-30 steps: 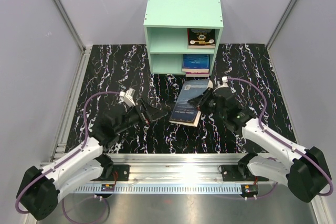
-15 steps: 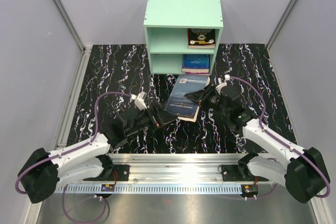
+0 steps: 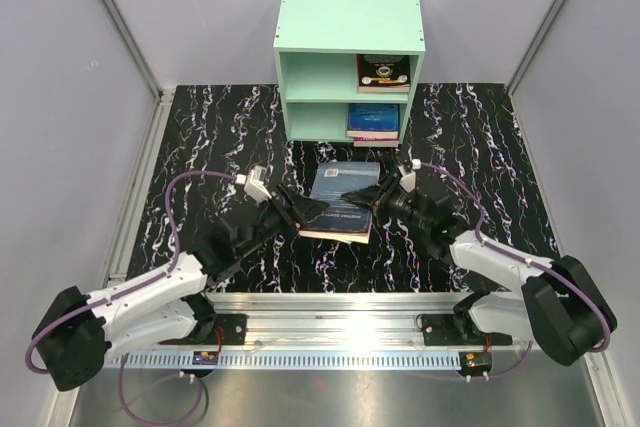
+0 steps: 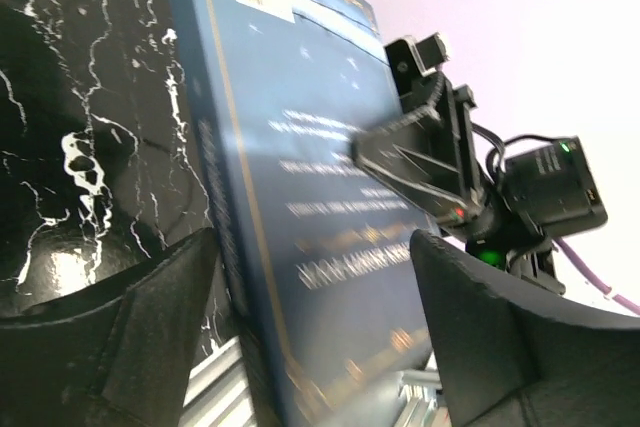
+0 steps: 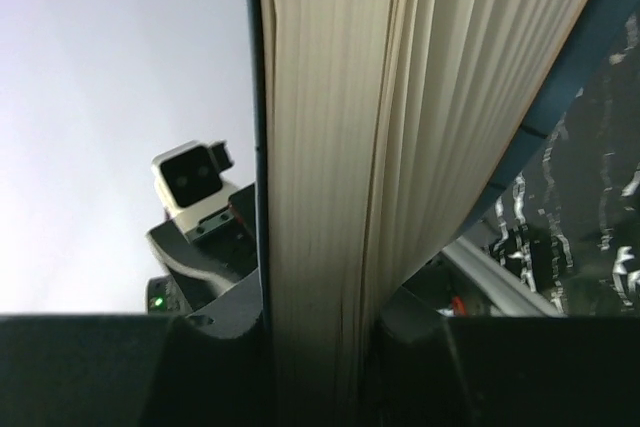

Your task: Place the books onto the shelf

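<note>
While the right gripper (image 3: 372, 197) clamps its cream page edge, thin dark blue book (image 3: 340, 202) with a white label, near the front of the green shelf (image 3: 349, 17), left gripper (image 3: 305, 212) fingers apart around its spine side

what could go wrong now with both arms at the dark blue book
The right gripper pinches the dark blue book only along its page edge, so it may slip or sag.
The left gripper, open, straddles the opposite edge; closing off-centre could twist the book.
Both shelf compartments already hold books on their right side, so pushing in there may jam.
</note>
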You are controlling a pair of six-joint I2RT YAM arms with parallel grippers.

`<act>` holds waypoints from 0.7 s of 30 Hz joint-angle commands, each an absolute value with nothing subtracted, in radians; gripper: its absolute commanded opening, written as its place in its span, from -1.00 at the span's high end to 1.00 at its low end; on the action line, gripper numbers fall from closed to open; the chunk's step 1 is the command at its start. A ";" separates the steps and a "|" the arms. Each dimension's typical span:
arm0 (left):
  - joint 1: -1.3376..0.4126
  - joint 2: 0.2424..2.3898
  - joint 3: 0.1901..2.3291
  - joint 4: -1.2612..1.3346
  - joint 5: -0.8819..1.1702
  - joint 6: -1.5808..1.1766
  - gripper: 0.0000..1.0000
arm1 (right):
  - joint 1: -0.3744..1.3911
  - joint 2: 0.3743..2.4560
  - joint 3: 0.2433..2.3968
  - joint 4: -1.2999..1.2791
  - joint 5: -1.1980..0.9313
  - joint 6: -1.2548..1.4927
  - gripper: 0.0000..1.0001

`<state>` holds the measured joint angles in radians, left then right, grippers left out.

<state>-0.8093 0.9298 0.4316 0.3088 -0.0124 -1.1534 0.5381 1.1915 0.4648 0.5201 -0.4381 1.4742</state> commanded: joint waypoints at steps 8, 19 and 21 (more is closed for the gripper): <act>-0.813 0.949 0.480 0.457 -0.040 -1.118 0.44 | 0.548 1.204 0.472 0.841 -0.534 1.568 1.00; -0.813 1.086 0.695 0.391 0.014 -0.918 1.00 | 0.503 0.930 0.666 0.127 -0.507 1.195 -0.99; -0.807 1.146 0.779 0.376 0.017 -0.888 1.00 | 0.502 0.812 0.757 -0.112 -0.430 1.067 -1.00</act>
<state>-0.8169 1.0988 0.6544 0.3019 0.0357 -1.0069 0.4927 1.0050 0.5606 0.2497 -0.4400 1.3003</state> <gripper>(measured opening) 0.196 0.995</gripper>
